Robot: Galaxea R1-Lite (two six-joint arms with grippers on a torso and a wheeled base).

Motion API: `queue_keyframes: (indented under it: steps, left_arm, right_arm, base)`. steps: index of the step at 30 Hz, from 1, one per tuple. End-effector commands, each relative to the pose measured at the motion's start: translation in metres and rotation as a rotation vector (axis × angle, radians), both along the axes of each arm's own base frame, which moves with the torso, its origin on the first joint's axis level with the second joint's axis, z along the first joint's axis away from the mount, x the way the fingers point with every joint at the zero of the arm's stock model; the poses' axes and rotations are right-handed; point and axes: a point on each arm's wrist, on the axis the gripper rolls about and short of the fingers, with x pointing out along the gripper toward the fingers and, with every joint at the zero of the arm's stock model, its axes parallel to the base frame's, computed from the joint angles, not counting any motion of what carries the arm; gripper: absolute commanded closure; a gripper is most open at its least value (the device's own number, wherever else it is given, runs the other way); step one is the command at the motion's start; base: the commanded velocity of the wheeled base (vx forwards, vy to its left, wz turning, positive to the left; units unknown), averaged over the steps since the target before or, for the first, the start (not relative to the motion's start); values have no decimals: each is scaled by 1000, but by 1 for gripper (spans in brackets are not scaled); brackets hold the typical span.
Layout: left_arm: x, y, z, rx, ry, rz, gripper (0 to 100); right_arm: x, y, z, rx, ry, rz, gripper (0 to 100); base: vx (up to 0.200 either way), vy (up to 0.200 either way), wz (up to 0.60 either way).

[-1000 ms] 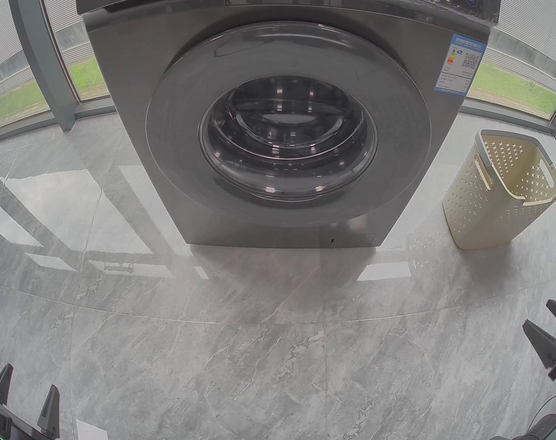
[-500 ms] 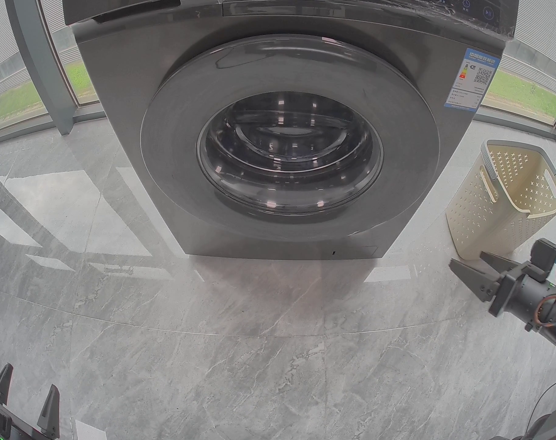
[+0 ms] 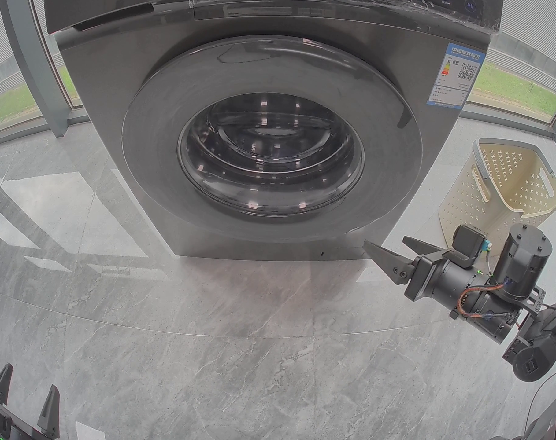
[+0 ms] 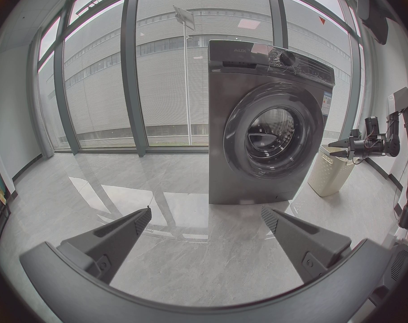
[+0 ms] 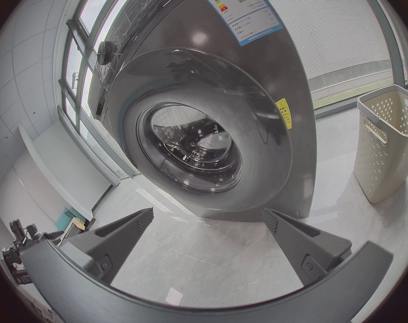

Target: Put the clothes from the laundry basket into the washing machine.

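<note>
The right wrist view adds a yellow sticker point(image 5: 283, 112) beside the closed door of the washing machine point(image 5: 204, 126); the left wrist view, tall windows point(image 4: 100, 81) behind it. The laundry basket point(image 3: 510, 184) stands on the floor point(image 3: 229, 349) just right of the machine. Right gripper point(image 3: 386, 244), near the basket, and left gripper point(image 3: 30, 379): fingers spread wide, released.

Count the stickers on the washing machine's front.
2. A blue-edged label on the washing machine's front, upper corner nearest the laundry basket; a small yellow sticker below it by the door's edge. Its sides are hidden.
</note>
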Motion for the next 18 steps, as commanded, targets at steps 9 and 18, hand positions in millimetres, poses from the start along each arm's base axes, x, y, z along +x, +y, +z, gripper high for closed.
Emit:
queue_keyframes:
  steps: [9,18]
  left_arm:
    - [1,0,-5,0,8,2,0]
    - [1,0,-5,-2,8,2,0]
  right_arm:
    - [7,10,14,49,-70,4,0]
    - [12,4,41,110,-160,-71,0]
  base:
    - [200,0,0]
    - [111,0,0]
